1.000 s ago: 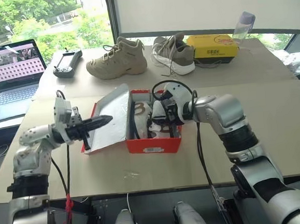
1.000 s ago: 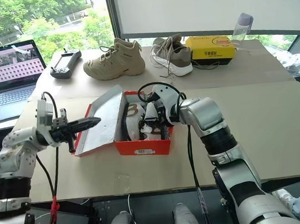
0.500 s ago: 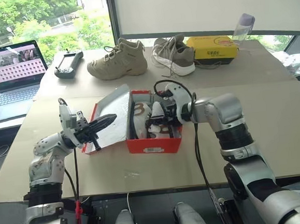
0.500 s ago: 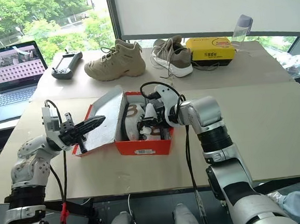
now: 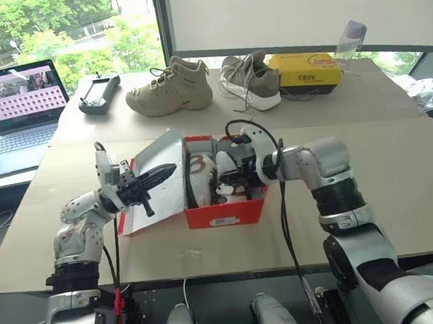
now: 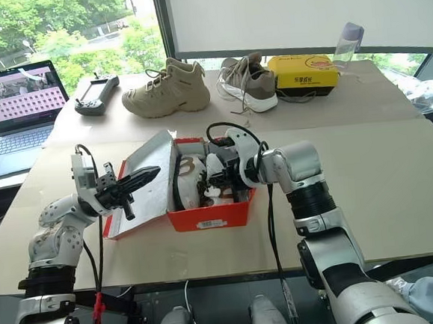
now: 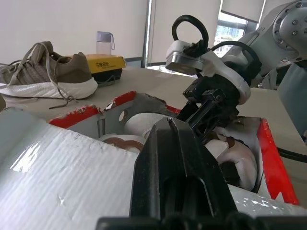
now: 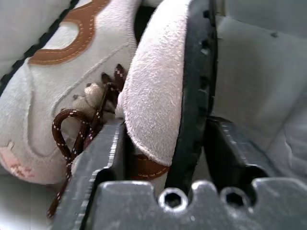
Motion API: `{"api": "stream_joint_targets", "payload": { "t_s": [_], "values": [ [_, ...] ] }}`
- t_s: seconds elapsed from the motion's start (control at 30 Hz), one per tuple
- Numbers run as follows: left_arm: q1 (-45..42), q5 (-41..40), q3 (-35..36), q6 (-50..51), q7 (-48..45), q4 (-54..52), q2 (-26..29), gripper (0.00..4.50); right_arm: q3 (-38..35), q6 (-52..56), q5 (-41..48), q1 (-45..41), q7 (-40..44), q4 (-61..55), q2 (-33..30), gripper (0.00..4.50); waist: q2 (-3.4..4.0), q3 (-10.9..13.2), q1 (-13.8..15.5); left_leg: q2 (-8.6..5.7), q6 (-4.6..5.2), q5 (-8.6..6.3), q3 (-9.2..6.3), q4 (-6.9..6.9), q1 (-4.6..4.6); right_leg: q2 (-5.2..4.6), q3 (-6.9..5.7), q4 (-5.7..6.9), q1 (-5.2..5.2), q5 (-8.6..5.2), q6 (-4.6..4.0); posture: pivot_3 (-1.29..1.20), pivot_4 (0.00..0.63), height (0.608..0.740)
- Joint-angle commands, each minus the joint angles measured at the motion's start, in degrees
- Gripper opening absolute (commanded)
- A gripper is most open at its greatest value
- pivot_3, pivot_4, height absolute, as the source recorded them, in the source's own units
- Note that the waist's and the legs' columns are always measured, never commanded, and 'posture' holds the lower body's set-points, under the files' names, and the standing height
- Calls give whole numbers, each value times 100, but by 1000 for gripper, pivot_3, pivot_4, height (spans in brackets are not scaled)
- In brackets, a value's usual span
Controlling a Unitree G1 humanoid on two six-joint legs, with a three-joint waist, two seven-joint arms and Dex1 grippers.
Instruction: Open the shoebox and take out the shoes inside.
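Right jaws now narrowed around one of the shoes (image 8: 158, 91) in shoebox (image 5: 228, 210), apparently gripping; left jaws closed.

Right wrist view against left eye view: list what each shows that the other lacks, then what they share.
Right wrist view alone: a shoe's fuzzy side and dark sole edge standing between the right gripper's jaws, and brown laces.
Left eye view alone: the red shoebox with its lid open, the left gripper at the lid, laptop, two sneakers behind.
Shared: the shoes inside the box.
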Motion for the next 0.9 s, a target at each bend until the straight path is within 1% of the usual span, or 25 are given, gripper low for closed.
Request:
{"api": "stream_joint_targets", "payload": {
  "t_s": [0.03, 0.07, 0.1, 0.13, 0.37, 0.67, 0.9],
  "values": [
    [-177, 54, 14, -171, -43, 111, 42, 0, 70, 14, 105, 54, 82, 87, 42, 1129, 0, 0, 2, 0, 0, 0, 0, 0, 0, 0, 0, 0, 0, 0, 0, 0, 150, 712],
    [-202, 67, 9, -190, -42, 155, 43, 0, 68, 10, 103, 46, 79, 94, 38, 781, 0, 0, 6, 0, 0, 0, 0, 0, 0, 0, 0, 0, 0, 0, 0, 0, 150, 712],
    [-219, 76, 5, -204, -44, 183, 41, 0, 67, 8, 102, 37, 80, 98, 33, 582, 0, 0, 8, 0, 0, 0, -1, 0, 0, 0, -1, 0, 1, 0, 1, 0, 150, 712],
    [-228, 80, 5, -211, -53, 196, 38, 0, 66, 12, 103, 29, 79, 89, 28, 490, 0, 0, 8, 0, 0, 0, 0, 0, 0, 0, -1, 0, 1, 0, 1, 0, 150, 712],
    [-258, 132, -31, -258, -67, 241, 28, 0, -64, 68, 93, -147, -28, 13, 22, 476, 0, 0, 11, 0, 0, 0, 0, 0, 0, 0, 0, -1, 0, -1, 1, 0, 150, 712],
    [-279, 213, -66, -253, -46, 239, 30, 0, -945, 622, 282, -845, -469, -311, 210, 476, 2, 2, 14, -1, 0, 0, 1, -5, -10, -1, 0, -2, -10, 0, 1, 0, 150, 712],
    [-318, 235, -85, -250, -40, 257, 19, 0, -1509, 962, 421, -1182, -726, -480, 222, 476, 3, 2, 13, 0, 0, 0, 1, -9, -12, -1, 0, -5, -12, -1, 0, 0, 150, 712]
  ]
}}
